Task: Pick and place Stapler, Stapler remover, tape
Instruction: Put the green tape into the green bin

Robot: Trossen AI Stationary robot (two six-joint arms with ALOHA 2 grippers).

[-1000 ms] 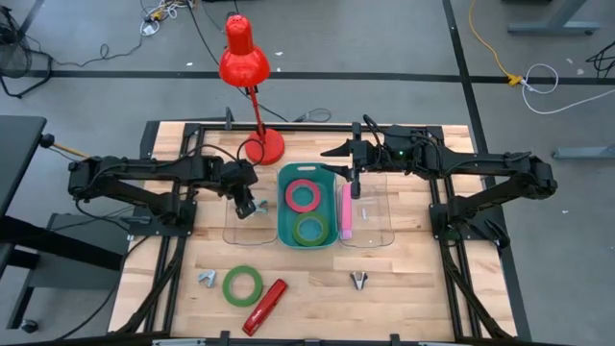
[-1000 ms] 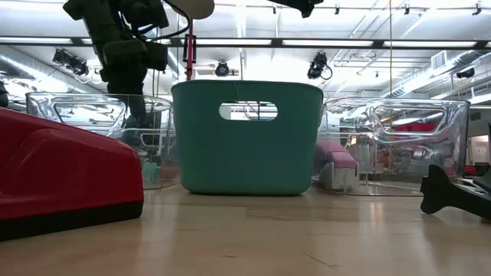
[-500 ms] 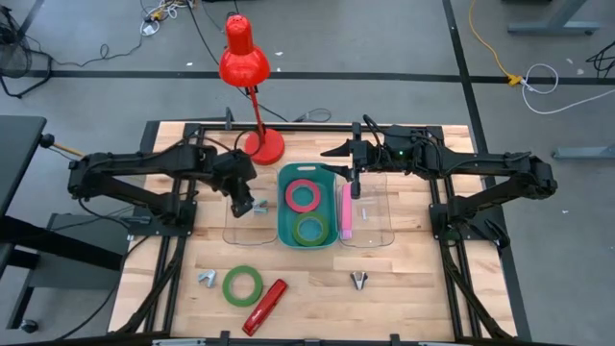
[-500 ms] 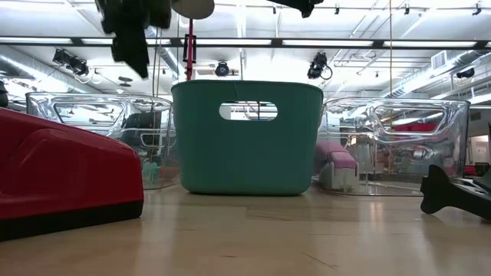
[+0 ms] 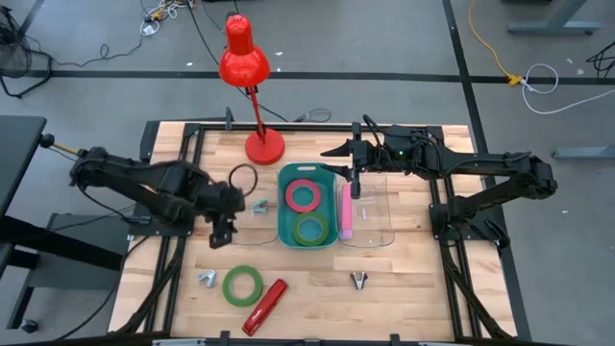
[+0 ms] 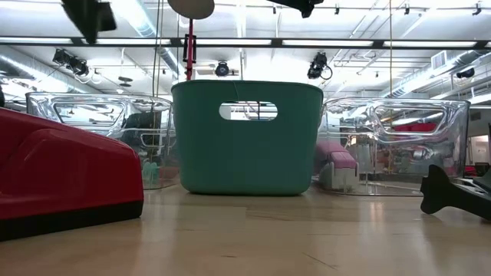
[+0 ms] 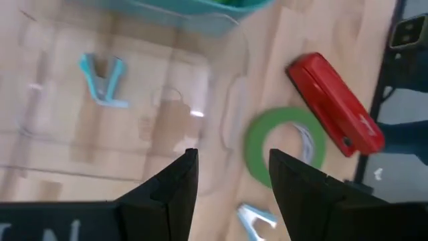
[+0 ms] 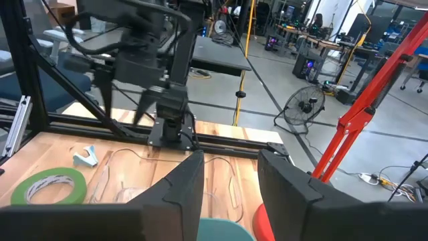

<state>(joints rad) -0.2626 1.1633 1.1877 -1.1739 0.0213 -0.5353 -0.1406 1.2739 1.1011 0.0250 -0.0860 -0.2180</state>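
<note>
My left gripper (image 5: 223,234) hangs over the near-left edge of the left clear bin (image 5: 252,235), fingers (image 7: 175,184) spread with nothing between them. That bin holds one light blue staple remover (image 5: 260,207), lying flat on its floor toward the teal side. My right gripper (image 5: 355,186) sits above the far end of the right clear bin (image 5: 377,231), fingers apart, empty. In that bin a pink stapler (image 5: 346,211) lies along the wall next to the teal basket (image 5: 282,216). The teal basket stands between the two clear bins and holds a red tape roll (image 5: 303,195) at the far end and a green tape roll (image 5: 309,230) at the near end. On the open table in front: a loose green tape ring (image 5: 242,285), a red stapler (image 5: 266,306) just beside it on the right, angled; another light blue staple remover (image 5: 207,279) just left of the ring, and a dark staple remover (image 5: 358,280) in front of the right bin. A red desk lamp (image 5: 252,81) stands at the far edge behind the basket.
</note>
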